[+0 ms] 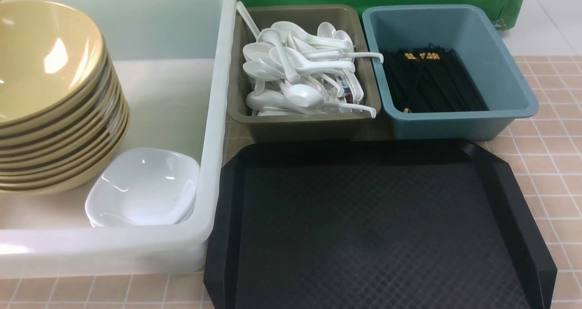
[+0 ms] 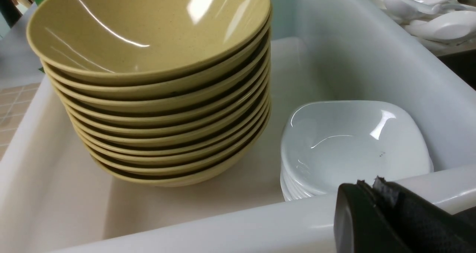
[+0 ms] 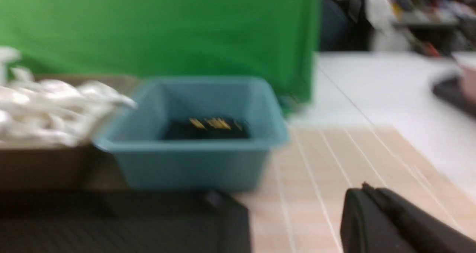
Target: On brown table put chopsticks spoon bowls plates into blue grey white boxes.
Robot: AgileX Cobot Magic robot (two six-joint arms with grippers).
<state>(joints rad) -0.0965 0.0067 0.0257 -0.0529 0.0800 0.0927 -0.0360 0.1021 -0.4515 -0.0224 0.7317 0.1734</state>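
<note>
Although both grippers show only at the edge of their own wrist views, the left gripper (image 2: 375, 188) has its dark fingers pressed together with nothing between them, and the right gripper (image 3: 366, 189) is nearly closed, most likely on something thin, though that view is blurred. Nearest the arms, the flat black textured tray (image 1: 373, 227) on the brown tiled table (image 1: 545, 163) carries nothing, which suggests the sorting is finished or nearly so. Just beyond the left gripper lies the near rim of the large translucent white plastic box (image 2: 223, 223), and inside it sit the small stack of glossy white rounded-square plates (image 2: 353, 145) and, beside them, the tall stack of mustard-yellow glossy bowls (image 2: 156, 78). Farther off, ahead of the right gripper past the tray, the teal-blue box (image 1: 504, 86) holds the black chopsticks with gold bands (image 1: 427, 84), and the olive-grey box (image 1: 295, 127) beside it is heaped with glossy white soup spoons (image 1: 295, 68). No tableware is visible outside the boxes, so nothing else seems left to move.
</note>
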